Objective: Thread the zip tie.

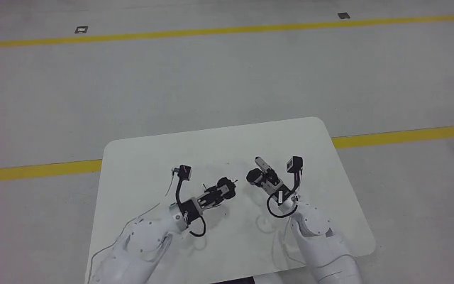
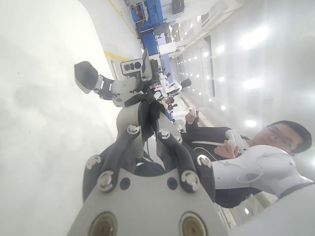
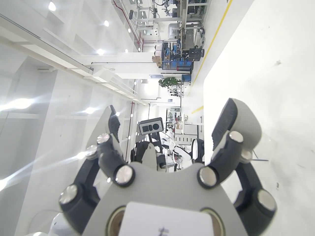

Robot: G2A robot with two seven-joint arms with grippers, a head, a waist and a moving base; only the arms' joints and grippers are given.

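Right gripper is held spread wide, left gripper looks pressed together. What's probably the zip tie, a thin dark sliver, is seen at the left one.

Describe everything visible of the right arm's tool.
The right tool is open, jaws spread wide with nothing between them. Each finger has a pale grey shell and a dark ribbed pad, hinged on black links with silver pins. It hangs above the white table.
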